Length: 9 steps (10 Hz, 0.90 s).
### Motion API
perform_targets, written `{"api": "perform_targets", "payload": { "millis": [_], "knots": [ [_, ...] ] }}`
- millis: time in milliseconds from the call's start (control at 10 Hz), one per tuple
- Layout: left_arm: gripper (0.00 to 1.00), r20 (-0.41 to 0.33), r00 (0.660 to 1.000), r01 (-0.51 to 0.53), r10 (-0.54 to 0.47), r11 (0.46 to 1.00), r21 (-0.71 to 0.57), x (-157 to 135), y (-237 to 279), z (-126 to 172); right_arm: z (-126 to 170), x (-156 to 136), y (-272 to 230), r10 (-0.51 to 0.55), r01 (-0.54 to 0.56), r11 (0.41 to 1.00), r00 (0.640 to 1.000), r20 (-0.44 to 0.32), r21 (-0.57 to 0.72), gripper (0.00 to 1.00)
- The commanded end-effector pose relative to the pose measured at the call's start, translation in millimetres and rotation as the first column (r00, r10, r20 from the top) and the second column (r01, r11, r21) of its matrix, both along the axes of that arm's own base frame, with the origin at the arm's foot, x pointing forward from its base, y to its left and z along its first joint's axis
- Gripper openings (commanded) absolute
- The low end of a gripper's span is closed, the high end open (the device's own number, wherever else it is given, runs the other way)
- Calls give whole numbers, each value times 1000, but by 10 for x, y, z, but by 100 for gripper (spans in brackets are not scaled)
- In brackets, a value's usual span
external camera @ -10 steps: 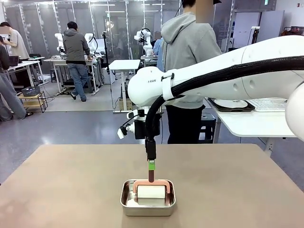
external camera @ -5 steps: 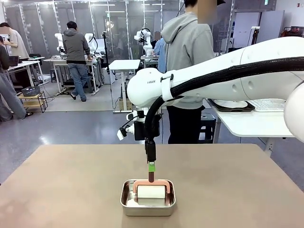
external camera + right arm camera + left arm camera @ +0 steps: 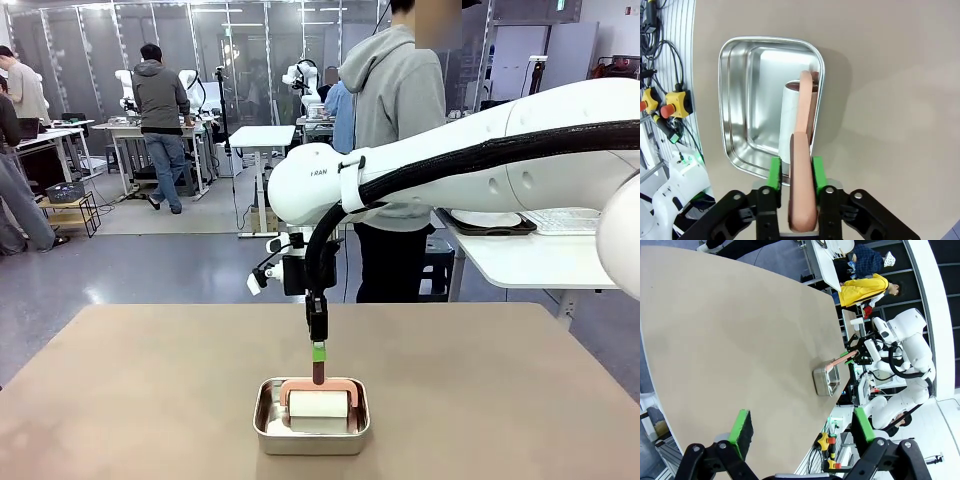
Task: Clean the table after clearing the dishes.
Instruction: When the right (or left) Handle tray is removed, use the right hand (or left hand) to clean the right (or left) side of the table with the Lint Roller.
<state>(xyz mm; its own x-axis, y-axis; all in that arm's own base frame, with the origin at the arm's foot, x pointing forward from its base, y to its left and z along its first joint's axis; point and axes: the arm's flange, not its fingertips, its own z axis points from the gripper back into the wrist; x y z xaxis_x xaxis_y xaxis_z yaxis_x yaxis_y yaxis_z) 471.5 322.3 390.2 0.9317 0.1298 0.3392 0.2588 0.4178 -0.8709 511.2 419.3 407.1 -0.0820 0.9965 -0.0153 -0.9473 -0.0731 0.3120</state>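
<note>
The table has a plain tan top. Near its front edge stands a small steel pan holding a cleaning roller with a white roll and a pink handle. My right gripper hangs straight down over the pan. In the right wrist view the right gripper is shut on the roller's pink handle, with the roll lying in the pan. My left gripper is open and empty, high above the table. One of the dishes, a white plate on a dark tray, sits on the side table.
A person in a grey hoodie stands at the table's far side. A white side table stands at the back right. In the left wrist view the pan sits near the table's edge, with wide bare tabletop around it.
The right gripper's fingers have closed on the roller's pink handle. The arm has barely moved, and the roller still rests in the pan.
</note>
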Motion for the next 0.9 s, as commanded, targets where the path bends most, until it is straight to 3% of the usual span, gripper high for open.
{"api": "perform_targets", "payload": {
  "millis": [0, 100, 200, 600, 800],
  "knots": [
    [100, 10, 1000, 9, -9, 1000, 18, -57, 1, 15, 26, -38, -16, 11, -11, 1000, 999, 30, -12, 17],
    [100, 10, 1000, 9, -9, 1000, 18, -57, 1, 15, 26, -39, -13, 16, -15, 1000, 999, 33, -9, 4],
    [100, 10, 1000, 9, -9, 1000, 18, -57, 1, 15, 36, -41, -9, 20, -20, 1000, 999, 36, -8, 0],
    [100, 10, 1000, 9, -9, 1000, 18, -57, 1, 15, 187, -68, -53, -12, 12, 1000, 998, 69, 2, 1],
    [100, 10, 1000, 9, -9, 1000, 18, -57, 1, 15, 591, -164, -172, -90, 90, 996, 989, 115, 2, 1]
  ]
}}
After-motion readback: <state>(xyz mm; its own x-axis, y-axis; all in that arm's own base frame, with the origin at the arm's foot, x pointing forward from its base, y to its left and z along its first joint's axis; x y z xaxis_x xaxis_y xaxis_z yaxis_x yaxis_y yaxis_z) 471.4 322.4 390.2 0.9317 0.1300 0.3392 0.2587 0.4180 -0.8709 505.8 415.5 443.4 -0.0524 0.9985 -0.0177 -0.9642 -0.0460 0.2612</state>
